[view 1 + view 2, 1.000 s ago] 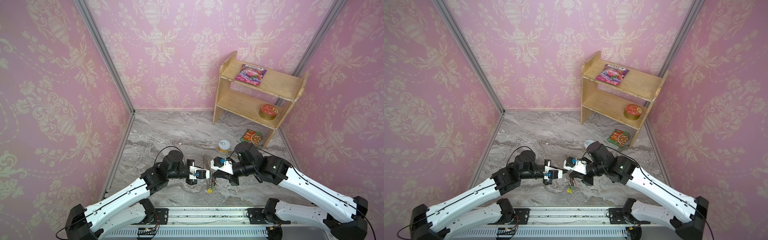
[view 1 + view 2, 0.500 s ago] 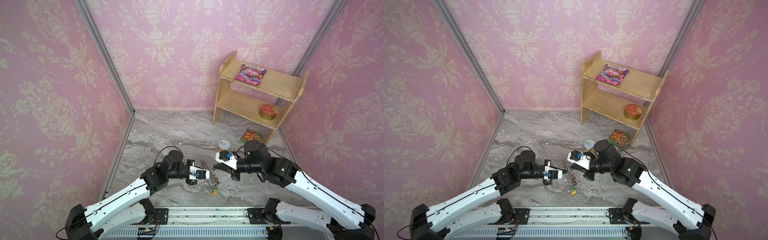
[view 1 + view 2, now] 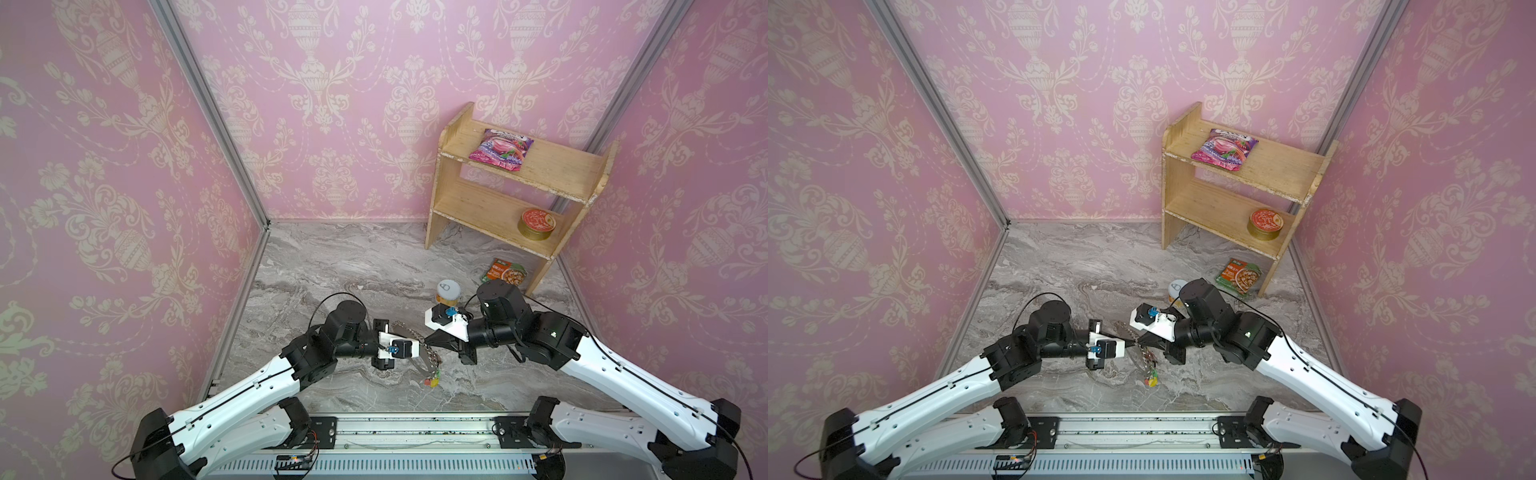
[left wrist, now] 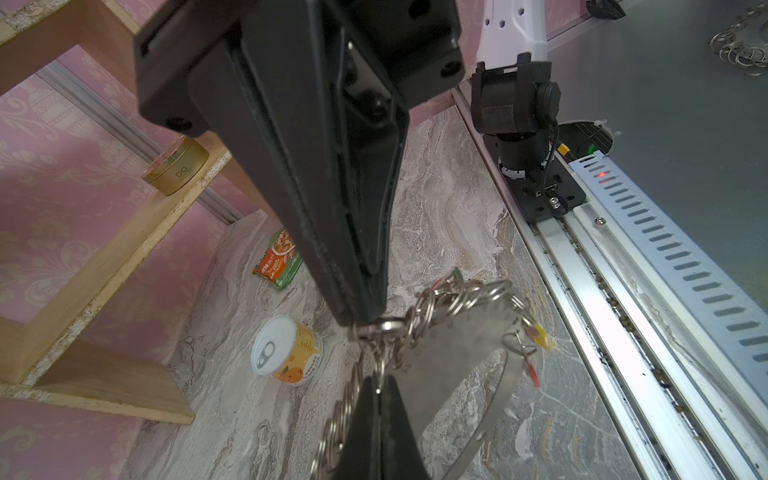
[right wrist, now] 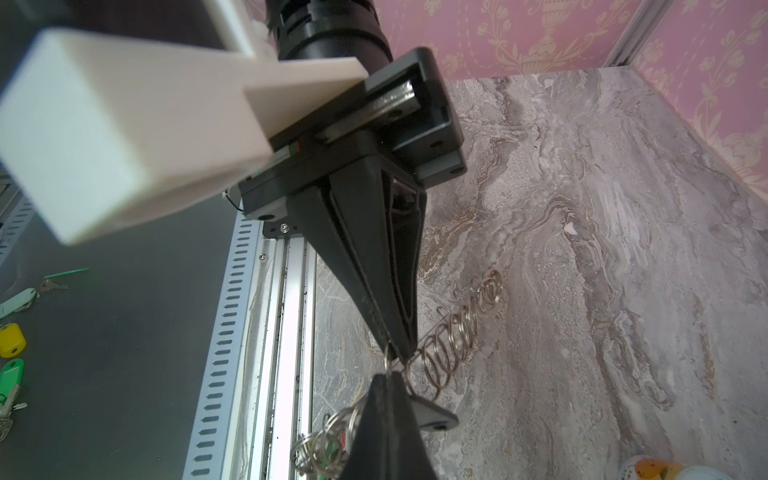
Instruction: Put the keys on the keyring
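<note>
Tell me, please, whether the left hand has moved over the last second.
No. The left hand stays the same distance from the can, still shut on the keyring.

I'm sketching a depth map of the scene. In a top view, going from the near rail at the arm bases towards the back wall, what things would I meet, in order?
Rail → keyring → pull-tab can → green-orange food packet → round red-lidded tin → pink packet

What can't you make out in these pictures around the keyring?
- Key: right wrist view shows only what may be its black head; the right gripper covers the rest.
- Keyring: left wrist view, picture edge and left gripper cut it off.
- Tags: top views, too small to count.
</note>
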